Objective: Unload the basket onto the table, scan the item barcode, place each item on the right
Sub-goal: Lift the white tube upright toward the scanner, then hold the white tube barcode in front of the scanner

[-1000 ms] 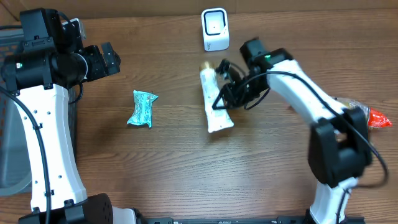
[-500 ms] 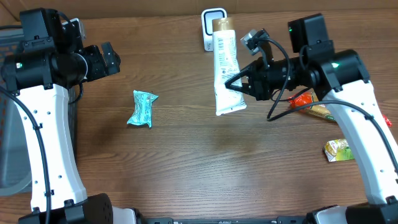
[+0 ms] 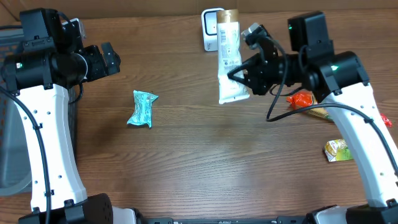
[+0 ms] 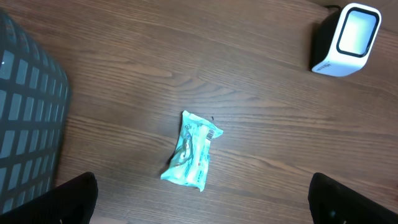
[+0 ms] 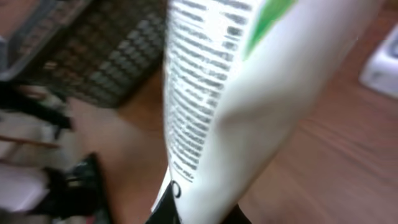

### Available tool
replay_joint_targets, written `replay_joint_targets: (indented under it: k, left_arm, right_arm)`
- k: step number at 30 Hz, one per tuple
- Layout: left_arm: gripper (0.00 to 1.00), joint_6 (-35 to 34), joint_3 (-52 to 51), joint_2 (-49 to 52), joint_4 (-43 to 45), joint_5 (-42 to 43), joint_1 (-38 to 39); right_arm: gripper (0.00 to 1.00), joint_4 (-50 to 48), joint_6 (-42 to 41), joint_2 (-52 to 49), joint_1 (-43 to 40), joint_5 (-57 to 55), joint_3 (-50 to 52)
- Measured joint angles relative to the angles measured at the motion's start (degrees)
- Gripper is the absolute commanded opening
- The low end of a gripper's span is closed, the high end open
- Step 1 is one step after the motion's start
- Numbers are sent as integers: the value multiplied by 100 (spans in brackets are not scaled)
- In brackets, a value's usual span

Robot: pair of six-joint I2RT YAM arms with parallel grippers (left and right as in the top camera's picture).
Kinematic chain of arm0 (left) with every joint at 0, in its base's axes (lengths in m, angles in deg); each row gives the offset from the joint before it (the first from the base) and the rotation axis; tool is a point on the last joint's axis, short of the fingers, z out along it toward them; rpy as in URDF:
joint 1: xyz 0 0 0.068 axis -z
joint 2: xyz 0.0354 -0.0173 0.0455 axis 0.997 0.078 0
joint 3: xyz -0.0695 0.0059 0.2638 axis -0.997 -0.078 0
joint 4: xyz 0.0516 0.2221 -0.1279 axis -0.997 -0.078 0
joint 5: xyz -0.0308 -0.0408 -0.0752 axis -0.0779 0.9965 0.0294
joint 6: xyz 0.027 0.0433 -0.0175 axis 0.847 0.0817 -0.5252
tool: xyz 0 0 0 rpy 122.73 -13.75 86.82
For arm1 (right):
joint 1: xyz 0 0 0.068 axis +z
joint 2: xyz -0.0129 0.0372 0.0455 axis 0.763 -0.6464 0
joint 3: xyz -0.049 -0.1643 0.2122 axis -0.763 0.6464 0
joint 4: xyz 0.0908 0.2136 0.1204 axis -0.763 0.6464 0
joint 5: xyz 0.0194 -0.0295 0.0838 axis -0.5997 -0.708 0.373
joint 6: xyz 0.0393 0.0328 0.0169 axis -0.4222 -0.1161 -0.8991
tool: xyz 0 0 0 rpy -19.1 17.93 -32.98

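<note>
Overhead, right gripper (image 3: 240, 75) clamps the white tube (image 3: 228, 56) near its crimped end, cap beside scanner (image 3: 210, 32).

I am looking down at a brown wood-grain counter (image 3: 205, 168). At its far edge, near the middle, a small white scanner (image 4: 348, 38) is sitting with its pale window facing up. Left of centre, a crumpled teal packet (image 3: 143, 108) is lying flat, well apart from everything else. On the right side I am seeing a red-and-gold packet (image 3: 301, 98), partly hidden by my right arm. Nearer still on the right, a yellow-green packet (image 3: 339, 150) is lying by itself. A dark mesh basket (image 4: 25, 124) is sitting at the left edge.
</note>
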State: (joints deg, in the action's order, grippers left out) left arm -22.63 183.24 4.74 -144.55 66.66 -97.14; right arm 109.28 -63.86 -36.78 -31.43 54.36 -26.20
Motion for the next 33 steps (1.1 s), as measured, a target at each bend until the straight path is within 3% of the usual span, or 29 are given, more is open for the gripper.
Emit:
replay_joint_targets:
  k: [9, 15, 24, 33]
  left_arm:
    - [100, 0, 0, 0, 0, 0, 0]
    - [99, 0, 2, 0, 2, 0, -2]
    - [100, 0, 2, 0, -13, 0, -2]
    - [100, 0, 2, 0, -13, 0, -2]
  right_arm:
    - [4, -1738, -46, -553, 933, -4223, 74]
    - [4, -3939, 1443, -1600, 1049, -6500, 118]
    - [4, -6664, 4175, -2973, 852, -7584, 125]
    - [4, -7381, 5534, -4085, 470, -7825, 125]
